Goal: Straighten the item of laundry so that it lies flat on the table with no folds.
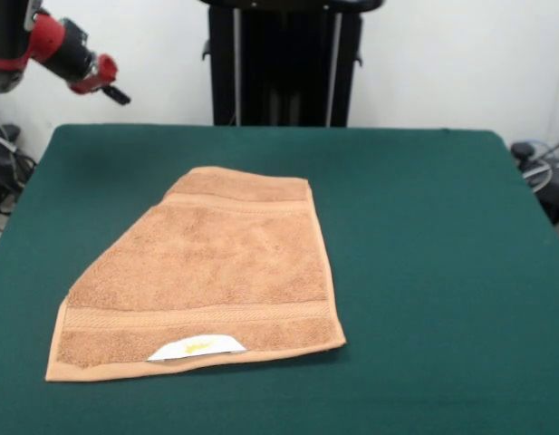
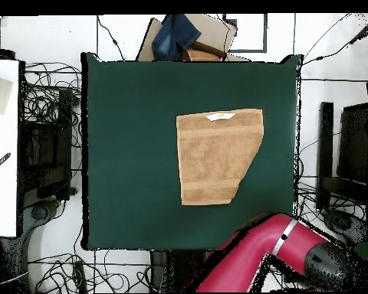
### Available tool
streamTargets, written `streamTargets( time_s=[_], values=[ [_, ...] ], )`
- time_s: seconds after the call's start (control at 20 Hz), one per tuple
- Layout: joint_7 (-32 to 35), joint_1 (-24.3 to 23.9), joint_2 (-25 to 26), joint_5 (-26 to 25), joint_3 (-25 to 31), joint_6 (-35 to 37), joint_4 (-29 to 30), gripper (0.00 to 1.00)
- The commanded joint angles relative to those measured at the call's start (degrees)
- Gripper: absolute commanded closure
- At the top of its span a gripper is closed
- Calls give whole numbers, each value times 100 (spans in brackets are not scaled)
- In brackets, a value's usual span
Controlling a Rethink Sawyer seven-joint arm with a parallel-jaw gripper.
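The gripper (image 1: 116, 93) hangs raised off the table's (image 1: 424, 236) far corner in the front view, well apart from the towel (image 1: 211, 272), and it is closed. The towel lies below it and toward the table's middle, an orange-tan terry cloth with woven border bands and hemmed edges; one corner on the gripper's side is folded in, leaving a slanted edge, so its outline is a lopsided five-sided shape. A white label with a yellow mark (image 1: 197, 347) sits at the hem farthest from the gripper. The table's cover is dark green and felt-like. Nothing lies between gripper and towel. From overhead, the red arm (image 2: 252, 256) crosses the table's edge, with tangled cables (image 2: 45, 99) on the floor around.
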Motion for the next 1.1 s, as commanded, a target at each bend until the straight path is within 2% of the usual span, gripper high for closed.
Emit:
streamTargets(
  time_s=[0.05, 0.15, 0.35, 0.55, 0.8, 1.0, 1.1],
  values=[
    [-998, -111, 80, 469, 1072, 518, -413, 100],
    [-771, -114, 211, 269, 1100, 267, -532, 100],
    [-247, -122, 489, -201, 1218, -689, -811, 100],
    [-40, -71, 502, -229, 1280, -1189, -700, 100],
    [-174, 115, 233, 295, 1265, -856, -331, 100],
    [-576, 138, -43, 862, 1497, -451, -182, 100],
    [-1296, -48, -344, 1344, 1689, -228, 13, 100]
  ],
)
